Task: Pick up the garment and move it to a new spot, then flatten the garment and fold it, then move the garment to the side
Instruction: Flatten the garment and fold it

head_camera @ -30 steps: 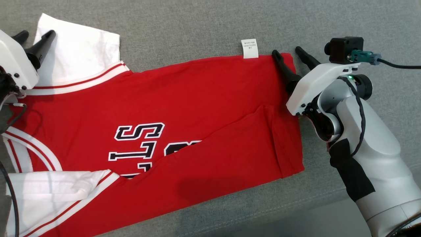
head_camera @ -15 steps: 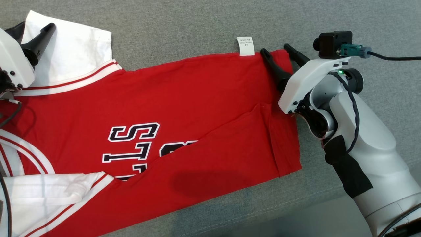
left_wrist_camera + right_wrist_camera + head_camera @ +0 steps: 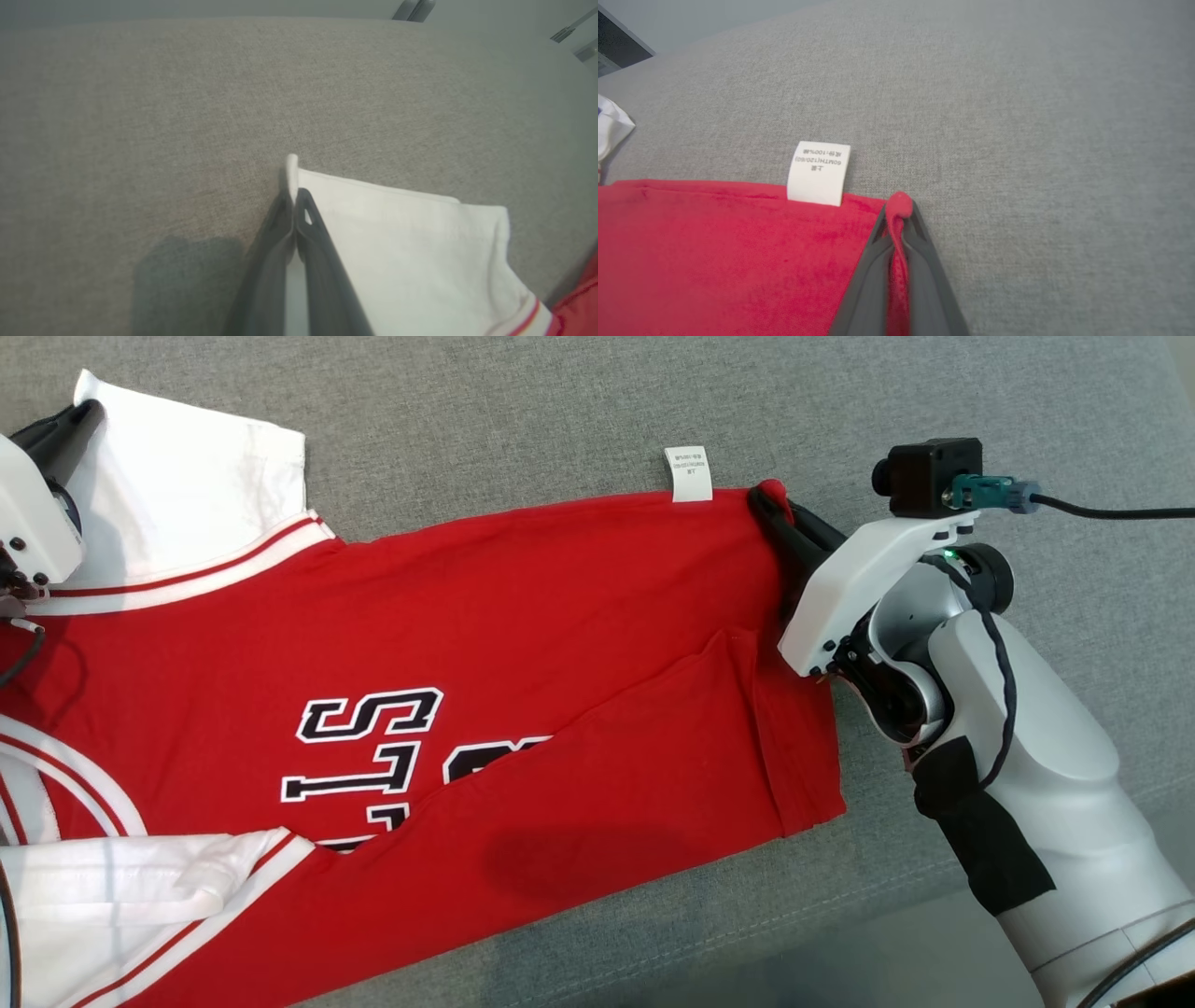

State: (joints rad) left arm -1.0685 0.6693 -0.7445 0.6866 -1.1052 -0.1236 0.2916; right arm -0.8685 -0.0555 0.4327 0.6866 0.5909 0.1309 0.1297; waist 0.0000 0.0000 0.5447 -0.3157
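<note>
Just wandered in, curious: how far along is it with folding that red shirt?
Done: the shirt lies spread on the grey cushion, one edge folded over the lettering. In hand: the left pincer pinches the white sleeve corner, the right pincer the red corner beside the label. Remaining: finishing the fold, then moving it aside.

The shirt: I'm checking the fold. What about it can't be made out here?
- Lettering, head view: lower part covered by the folded-over flap of the shirt.
- Label print, head view: too small to read.
- Lower sleeve, head view: cut off by the left and bottom edges.
</note>
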